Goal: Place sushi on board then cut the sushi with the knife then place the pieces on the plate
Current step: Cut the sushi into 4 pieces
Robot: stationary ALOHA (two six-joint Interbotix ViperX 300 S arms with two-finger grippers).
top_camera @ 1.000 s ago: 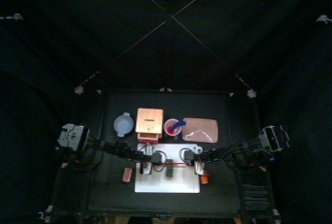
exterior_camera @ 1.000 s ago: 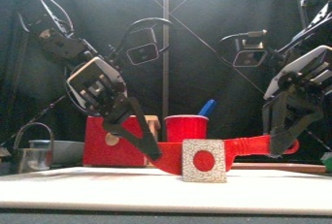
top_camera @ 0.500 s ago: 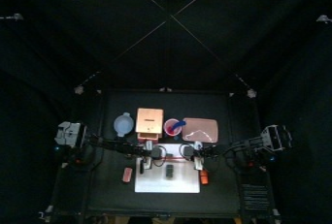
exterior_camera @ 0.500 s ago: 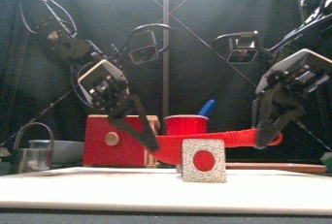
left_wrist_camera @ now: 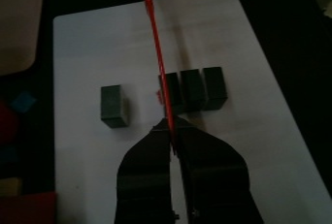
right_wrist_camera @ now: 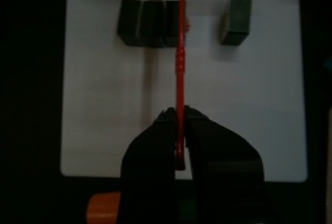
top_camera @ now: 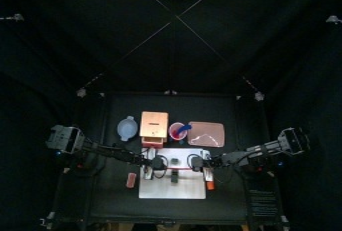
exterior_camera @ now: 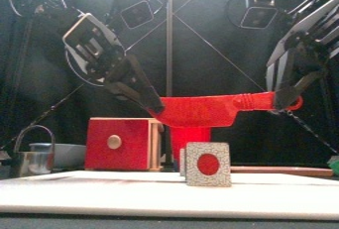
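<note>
Both grippers are pinching the knife (exterior_camera: 212, 107), jaws pressed onto it. The left gripper (exterior_camera: 150, 102) is on the blade end and the right gripper (exterior_camera: 282, 99) is on the handle end. My read is that the two-point hold is keeping the blade level and stiff for a straight downward press. The knife is hanging well above the board (left_wrist_camera: 259, 141), edge down, crossing the roll's line at right angles, so both wrist views are showing it as a thin red line. The sushi (left_wrist_camera: 197, 87) is lying on the board as three blocks touching, with a loose piece (left_wrist_camera: 115, 105) sitting apart beside them. The blade is lining up over the end of the trio nearest that piece, though I can't tell the exact seam. This is looking like mid-cutting. The tray (top_camera: 210, 133) is sitting behind the board, and plating is not yet started by my judgement.
</note>
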